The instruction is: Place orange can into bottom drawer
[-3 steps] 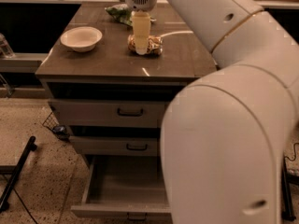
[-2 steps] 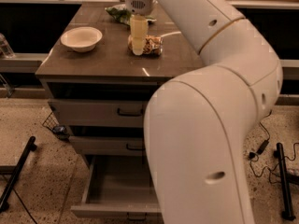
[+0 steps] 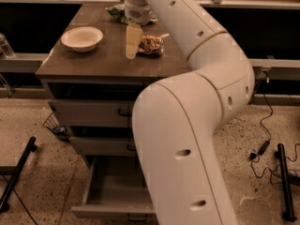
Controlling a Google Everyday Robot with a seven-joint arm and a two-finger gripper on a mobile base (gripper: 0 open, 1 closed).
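The tool (image 3: 132,47) is pictured down at the worktop (image 3: 93,62); whether it is open or closed cannot be told. The orange can (image 3: 151,45) lies just right of it, and the bottom drawer (image 3: 117,189) is seen open.

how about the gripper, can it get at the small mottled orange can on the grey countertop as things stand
Probably yes: the gripper hangs just beside the small mottled orange can, low over the grey countertop, with nothing between them. The white bowl sits well clear.
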